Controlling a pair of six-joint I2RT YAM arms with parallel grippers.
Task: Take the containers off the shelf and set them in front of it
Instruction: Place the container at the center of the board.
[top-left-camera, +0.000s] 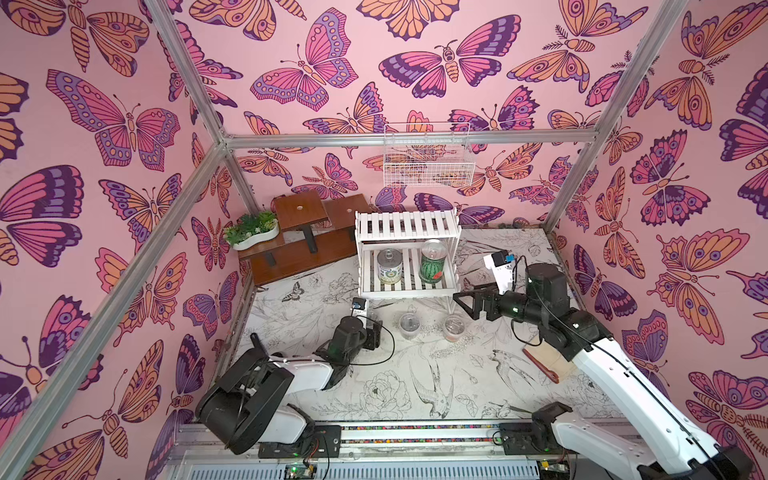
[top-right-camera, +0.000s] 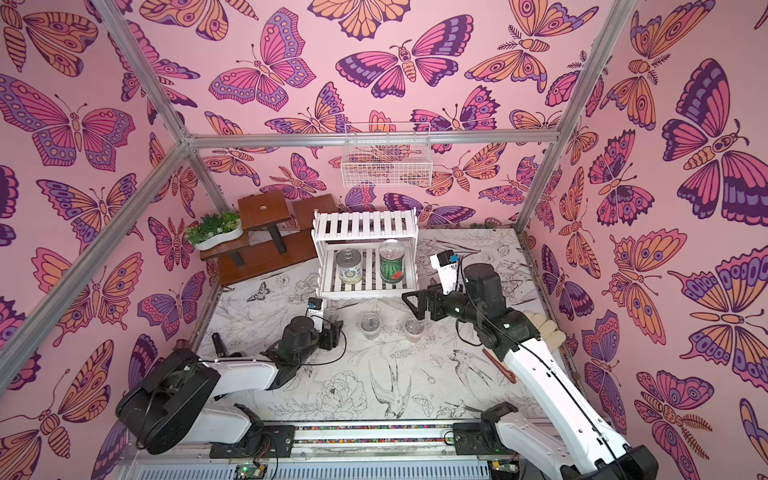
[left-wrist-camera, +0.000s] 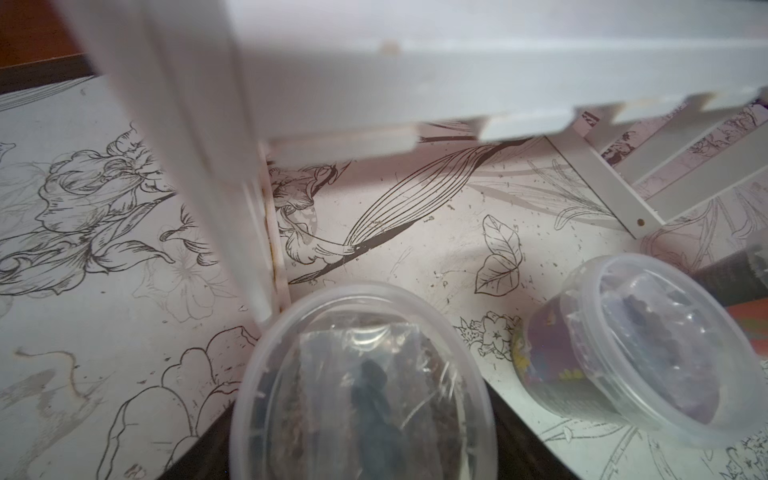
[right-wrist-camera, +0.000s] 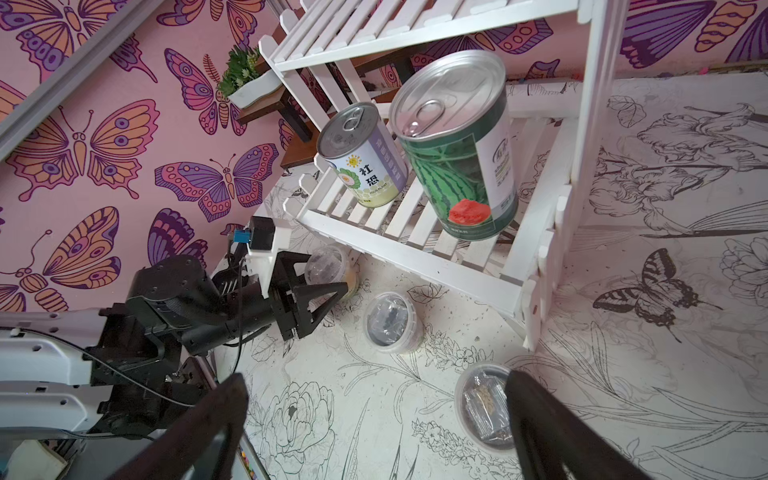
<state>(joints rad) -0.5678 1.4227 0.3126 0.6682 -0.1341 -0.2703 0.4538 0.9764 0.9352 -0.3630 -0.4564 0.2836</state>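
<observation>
**Right wrist view: the shelf (right-wrist-camera: 415, 259) is not bare yet**

Start at the left. The left gripper (right-wrist-camera: 332, 286) sits low at 7 o'clock from the shelf, by its front leg. Its jaws hug the yellow cup (right-wrist-camera: 326, 264) from both sides. The cup looks to be down at the table (top-left-camera: 415, 374), I think so it can be let go there.

Next, in both top views, the dark cup (top-left-camera: 409, 324) and the orange-red cup (top-left-camera: 453, 326) stand on the table at 6 o'clock from the shelf, near each other but apart. That is the spot the job asks for.

On the low step wait the white-green can (top-left-camera: 389, 266) and, at its 3 o'clock, the watermelon can (top-left-camera: 433, 262). At 4 o'clock the right gripper (top-left-camera: 464, 306) hangs empty with its jaws wide, likely because the cans are fat.
</observation>
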